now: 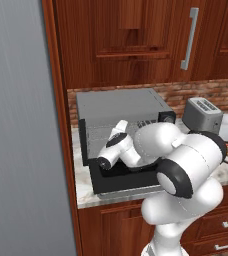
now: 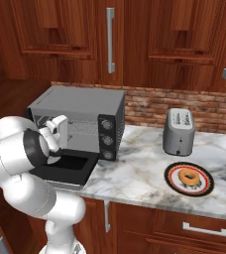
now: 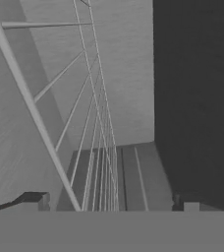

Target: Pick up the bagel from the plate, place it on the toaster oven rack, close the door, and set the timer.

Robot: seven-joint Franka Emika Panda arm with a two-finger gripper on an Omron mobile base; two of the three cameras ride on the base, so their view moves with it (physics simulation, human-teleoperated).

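Close up in the hand view: thin silver wire rack against smooth grey oven walls. Gripper spread wide, empty, poked into the boxy grey oven over the dropped-flat door at the counter's front left edge. Golden bagel ring lying on the round red-rimmed plate, near the marbled counter's front edge, before the silver toaster.

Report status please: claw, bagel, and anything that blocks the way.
Claw open and empty, at the toaster oven rack. Bagel on the plate, untouched. Door folded down; the arm itself blocks the oven mouth.
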